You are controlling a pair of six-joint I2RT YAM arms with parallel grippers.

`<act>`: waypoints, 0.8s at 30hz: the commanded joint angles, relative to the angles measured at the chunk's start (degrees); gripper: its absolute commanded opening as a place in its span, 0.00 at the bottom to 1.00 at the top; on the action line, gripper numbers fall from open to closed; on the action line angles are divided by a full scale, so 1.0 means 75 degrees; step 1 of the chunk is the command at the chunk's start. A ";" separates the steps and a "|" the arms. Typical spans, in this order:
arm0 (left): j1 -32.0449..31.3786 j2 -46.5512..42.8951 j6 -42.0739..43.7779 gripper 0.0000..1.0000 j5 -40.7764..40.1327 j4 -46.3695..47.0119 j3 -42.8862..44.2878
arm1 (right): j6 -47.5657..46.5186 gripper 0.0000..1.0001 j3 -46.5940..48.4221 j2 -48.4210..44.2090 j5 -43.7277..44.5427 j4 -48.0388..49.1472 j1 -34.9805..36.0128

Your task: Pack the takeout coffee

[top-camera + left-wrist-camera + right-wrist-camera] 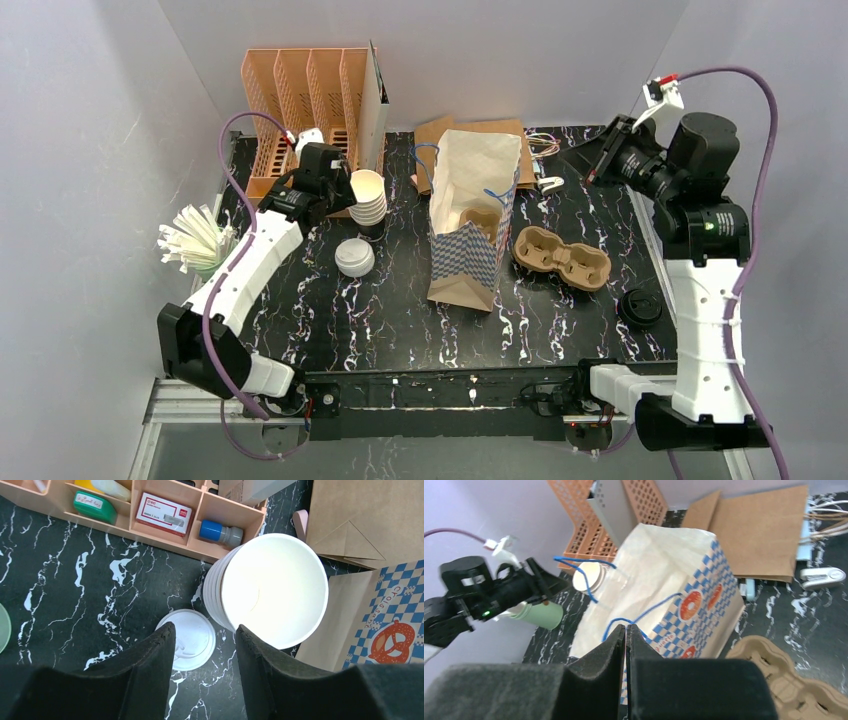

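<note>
White straws fill a green cup (205, 262). The left hand (205, 630), half open and empty, hovers over a short stack of white lids on the tabletop (75, 590), just beside a stack of empty white paper cups (272, 590). Right of the checked bag (470, 250), the brown two-well pulp tray (561, 258) lies empty. The right hand (626, 629) is closed on nothing.
</note>
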 commanded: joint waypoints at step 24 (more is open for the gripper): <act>0.0147 0.0705 0.0029 0.00 0.0425 0.0161 0.1053 | -0.1050 0.17 0.2406 0.3135 0.2134 0.0499 0.5243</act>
